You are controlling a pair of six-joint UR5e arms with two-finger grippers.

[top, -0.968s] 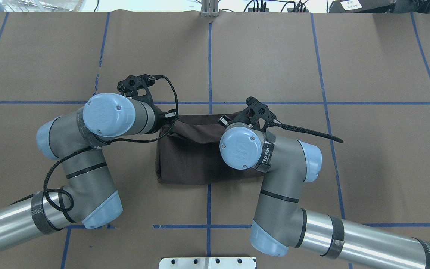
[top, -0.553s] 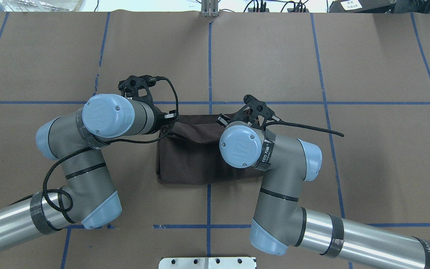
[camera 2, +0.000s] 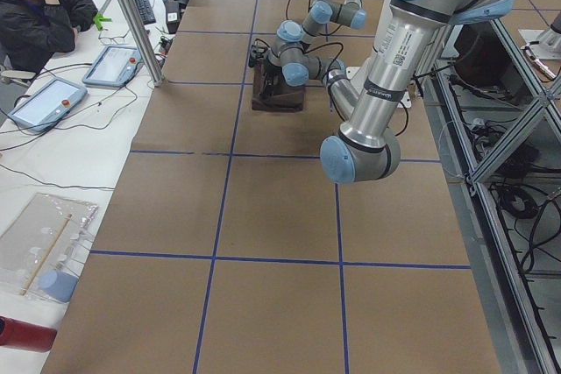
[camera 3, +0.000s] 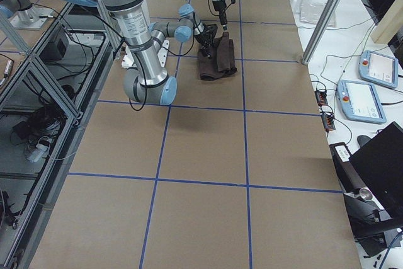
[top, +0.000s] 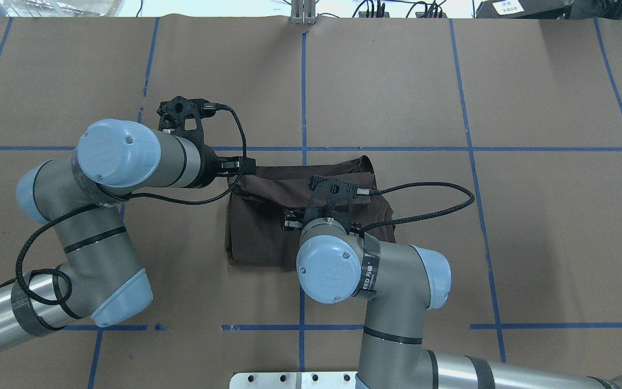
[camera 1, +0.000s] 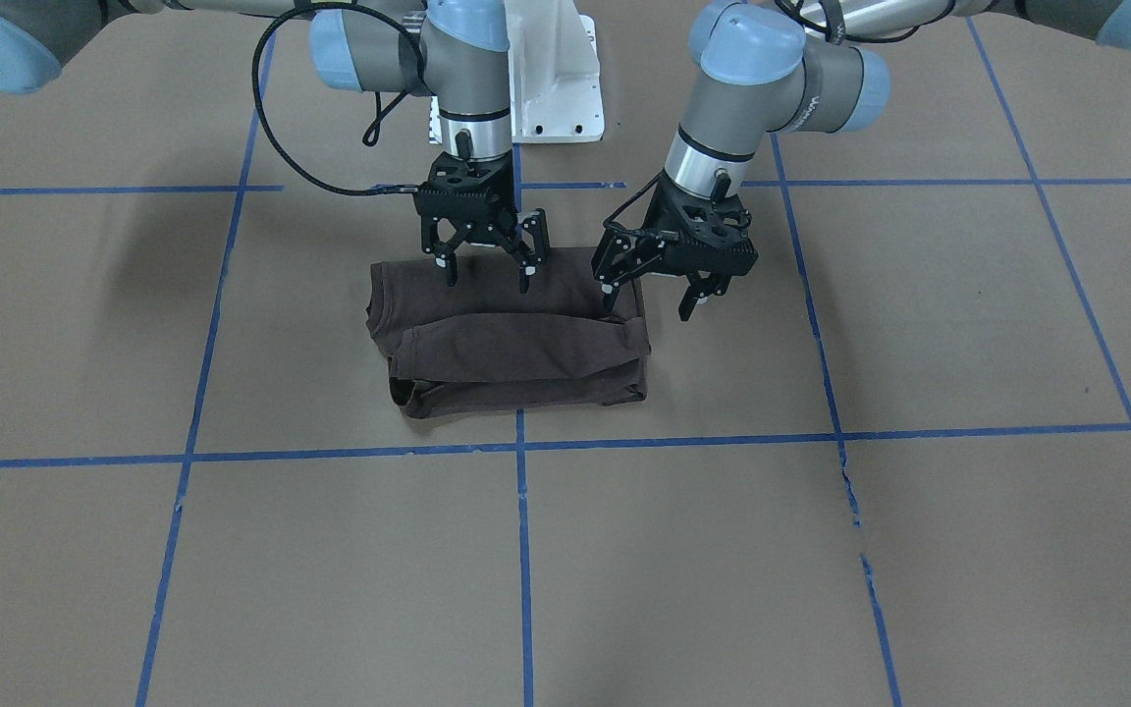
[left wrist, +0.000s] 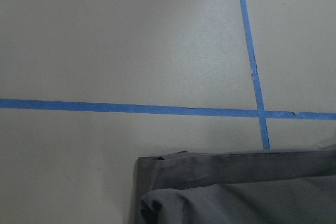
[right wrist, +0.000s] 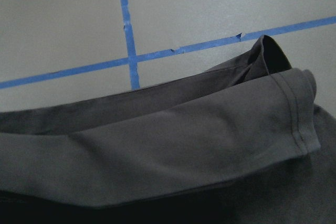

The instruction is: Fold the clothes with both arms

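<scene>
Folded dark brown-grey knit T-shirt [camera 1: 516, 353] on table | right black two-finger gripper [camera 1: 487, 280] spread apart above it | left black two-finger gripper [camera 1: 647, 306] spread apart at its edge

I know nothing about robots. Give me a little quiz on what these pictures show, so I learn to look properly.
1. True or false: the T-shirt lies spread out flat, unfolded.
2. The left hand and right hand are both: A open, B shut, C out of sight.
3. Fill in: the grid lines on the table are ___ in colour.
Key: 1 false, it is folded; 2 A; 3 blue.
</scene>
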